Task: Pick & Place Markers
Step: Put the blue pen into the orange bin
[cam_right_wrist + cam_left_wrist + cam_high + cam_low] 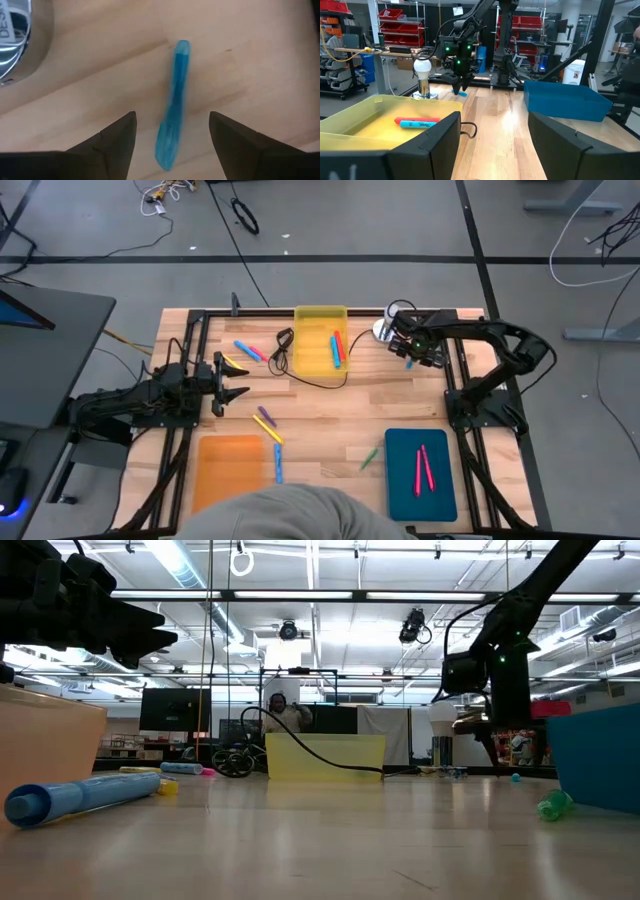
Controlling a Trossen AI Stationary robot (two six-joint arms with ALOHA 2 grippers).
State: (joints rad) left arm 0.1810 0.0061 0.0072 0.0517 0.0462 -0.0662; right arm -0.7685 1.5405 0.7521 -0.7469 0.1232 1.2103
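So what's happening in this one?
A two-arm robot is sorting markers into trays. The right gripper hangs open over a blue marker lying on the table beside the yellow tray, fingers on either side, nothing gripped yet. The left gripper waits open and empty at the table's left side. The yellow tray already holds markers and the teal tray holds two pink ones; several more lie loose on the table.

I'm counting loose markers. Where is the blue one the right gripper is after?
The blue marker lies on bare wood at the table's far right in the high view, beneath the open right gripper, right of the yellow tray.
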